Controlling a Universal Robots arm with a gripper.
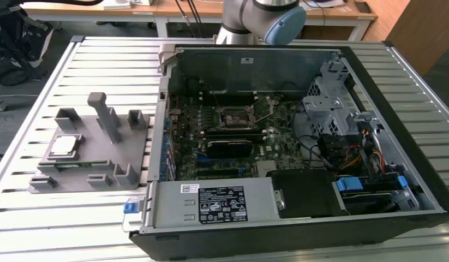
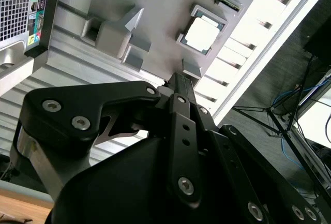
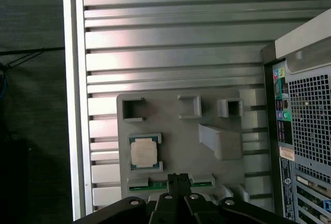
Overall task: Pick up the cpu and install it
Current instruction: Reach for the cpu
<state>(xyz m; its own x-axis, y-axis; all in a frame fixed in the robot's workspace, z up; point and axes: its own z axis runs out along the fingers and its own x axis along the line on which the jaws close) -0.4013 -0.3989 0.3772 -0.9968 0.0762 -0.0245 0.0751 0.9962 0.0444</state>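
Observation:
The cpu [image 1: 64, 145] is a small square chip with a silvery top, lying flat in a recess of the grey fixture block [image 1: 100, 166] at the exterior view's left. Both wrist views look down on the cpu [image 2: 201, 33] [image 3: 144, 152] from well above. My gripper [image 3: 178, 178] [image 2: 181, 77] hangs high over the fixture's edge, beside the cpu and clear of it, with its black fingers pressed together and nothing between them. The black-framed socket [image 1: 235, 116] sits on the motherboard inside the open computer case [image 1: 261, 65].
Upright posts [image 1: 108, 117] rise from the fixture close to the cpu. A green memory stick [image 1: 73, 164] lies in a slot along the fixture's edge. The case holds a drive cage [image 1: 330, 103] and cables [image 1: 355, 155]. The slatted metal table [image 1: 42, 224] ends just beyond the fixture.

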